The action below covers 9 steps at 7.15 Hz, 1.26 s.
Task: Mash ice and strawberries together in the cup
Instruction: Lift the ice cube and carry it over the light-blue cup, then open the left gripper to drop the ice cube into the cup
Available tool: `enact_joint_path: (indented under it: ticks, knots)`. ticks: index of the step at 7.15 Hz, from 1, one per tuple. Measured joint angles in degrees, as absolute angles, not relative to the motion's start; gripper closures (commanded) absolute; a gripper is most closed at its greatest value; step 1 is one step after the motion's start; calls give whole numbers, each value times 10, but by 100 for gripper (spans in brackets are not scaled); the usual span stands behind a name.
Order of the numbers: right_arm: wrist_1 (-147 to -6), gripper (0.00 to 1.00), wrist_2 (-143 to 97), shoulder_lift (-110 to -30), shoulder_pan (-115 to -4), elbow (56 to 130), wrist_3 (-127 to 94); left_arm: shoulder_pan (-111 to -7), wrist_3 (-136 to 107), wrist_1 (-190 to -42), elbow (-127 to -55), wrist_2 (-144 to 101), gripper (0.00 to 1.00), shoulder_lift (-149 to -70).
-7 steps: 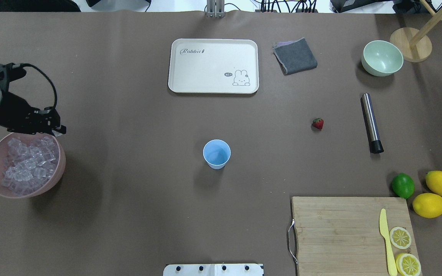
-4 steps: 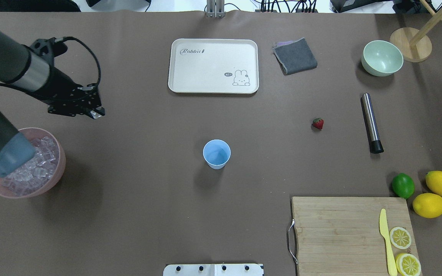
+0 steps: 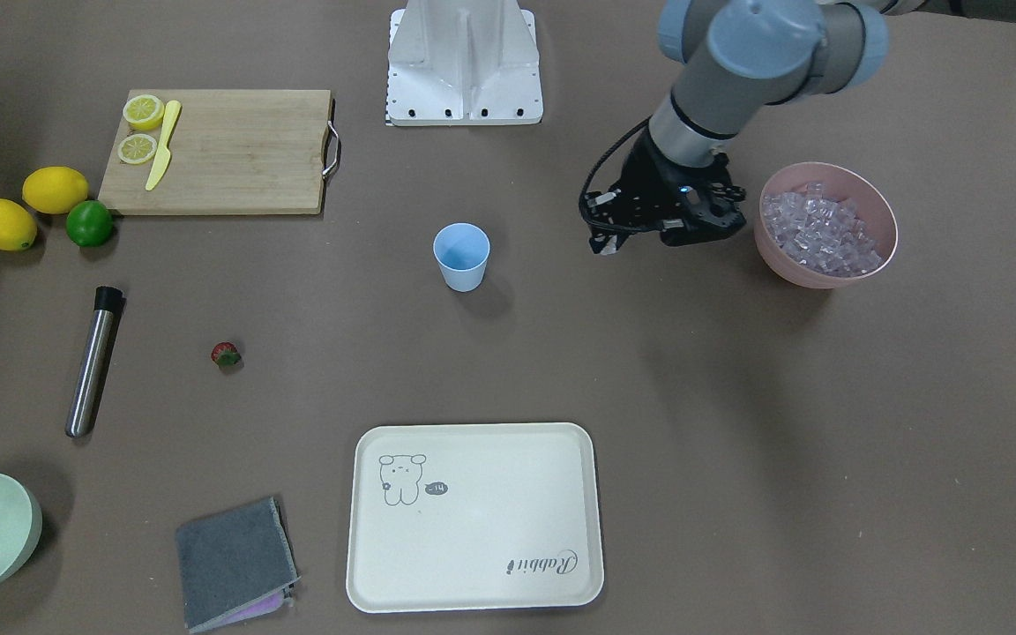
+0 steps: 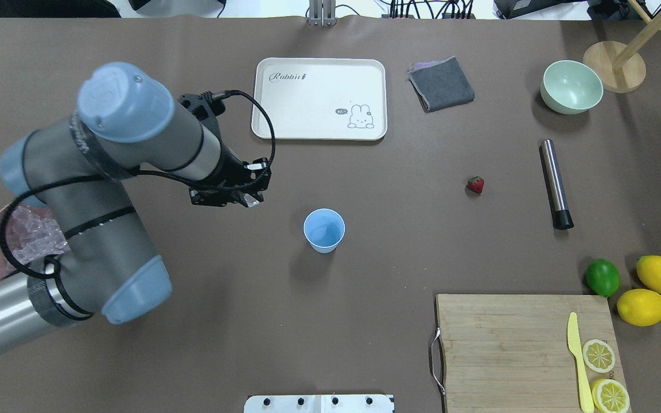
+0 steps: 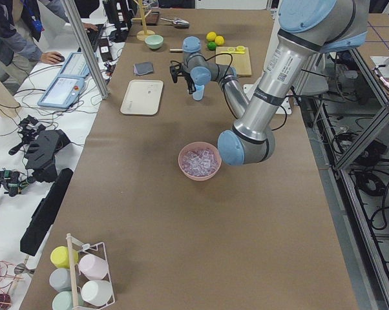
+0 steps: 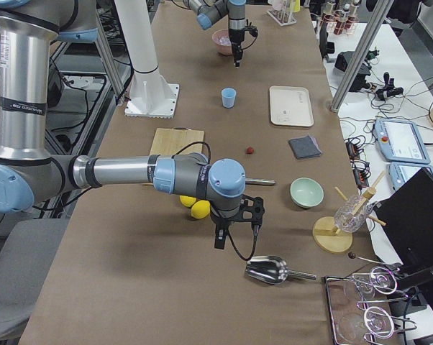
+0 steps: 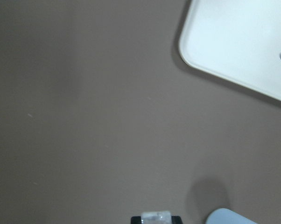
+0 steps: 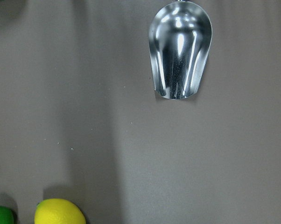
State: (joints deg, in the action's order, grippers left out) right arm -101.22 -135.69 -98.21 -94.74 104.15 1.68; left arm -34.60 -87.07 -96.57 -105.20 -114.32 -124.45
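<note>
The task is barely beginning: the cup [image 4: 324, 230] is sitting empty mid-desk, and the strawberry [image 4: 475, 184] is lying between its 2 and 3 o'clock, seen from overhead. The left gripper [image 4: 248, 201], pinching one ice cube [image 7: 156, 216], is hovering at the cup's 10 o'clock, away from the pink bowl [image 3: 812, 275] of ice [image 3: 817, 227]. The right gripper [image 6: 220, 241] is hanging near a metal scoop [image 8: 180, 51]; it is open.

Overhead: high behind robot base [image 4: 319, 403], facing forward-down. Front: opposite, steep; both share cup [image 4: 324, 230] and tray [image 4: 319, 97]. Sides: far, from table [image 5: 149, 213] ends. Left wrist: close, tray corner beyond jaws. Right wrist: close above metal scoop [image 8: 180, 56].
</note>
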Motion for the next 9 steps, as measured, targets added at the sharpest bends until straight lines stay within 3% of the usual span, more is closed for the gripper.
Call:
enact_joint_path:
  ticks: [6, 7, 8, 9]
  knots:
    - [-1012, 0, -1357, -1001, -954, 1057, 18, -268, -906, -962, -972, -1047, 76, -1331]
    - [-1012, 0, -1357, -1005, -956, 1059, 18, -266, -906, -962, -969, -1045, 35, -1334]
    - [-1012, 0, -1357, -1008, -957, 1060, 18, -264, -906, -963, -967, -1043, 10, -1335]
    - [-1011, 0, -1356, -1010, -958, 1061, 18, -263, -906, -963, -967, -1043, 4, -1335]
